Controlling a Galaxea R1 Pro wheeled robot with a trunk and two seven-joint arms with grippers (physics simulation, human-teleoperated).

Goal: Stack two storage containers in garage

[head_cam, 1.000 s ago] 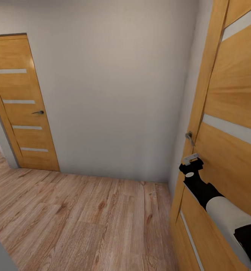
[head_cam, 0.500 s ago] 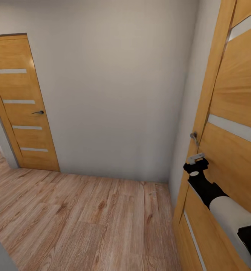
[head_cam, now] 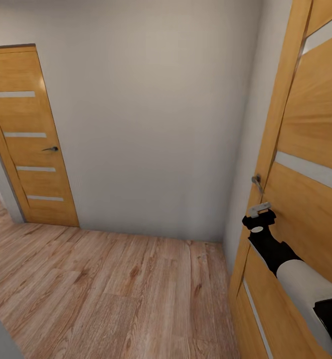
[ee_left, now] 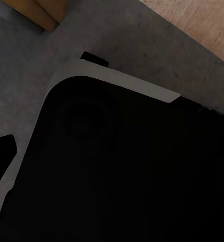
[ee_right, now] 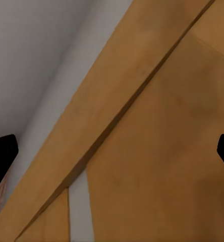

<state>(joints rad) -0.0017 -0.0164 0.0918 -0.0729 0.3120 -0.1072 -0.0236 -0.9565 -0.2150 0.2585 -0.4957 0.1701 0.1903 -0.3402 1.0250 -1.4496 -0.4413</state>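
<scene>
Hallway: we count two wooden doors, one far [head_cam: 29, 134], one near [head_cam: 305, 164]. Our right hand [head_cam: 259, 209] sits just below the near door's handle [head_cam: 256, 182], fingertips [ee_right: 2, 151] wide apart, holding nothing. Left hand: cannot tell.

No words, numbers or signs to read here; the doors [head_cam: 305, 149] and wall [head_cam: 146, 114] are plain.

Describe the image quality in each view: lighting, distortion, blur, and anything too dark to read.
Head view: soft even light, wide-angle stretch bending the orange wooden door with pale stripes; sharp enough. Left wrist view: a black rounded robot part too dark for detail, grey floor behind. Right wrist view: close, slightly soft door wood, fingertips as black silhouettes at the edges.
</scene>
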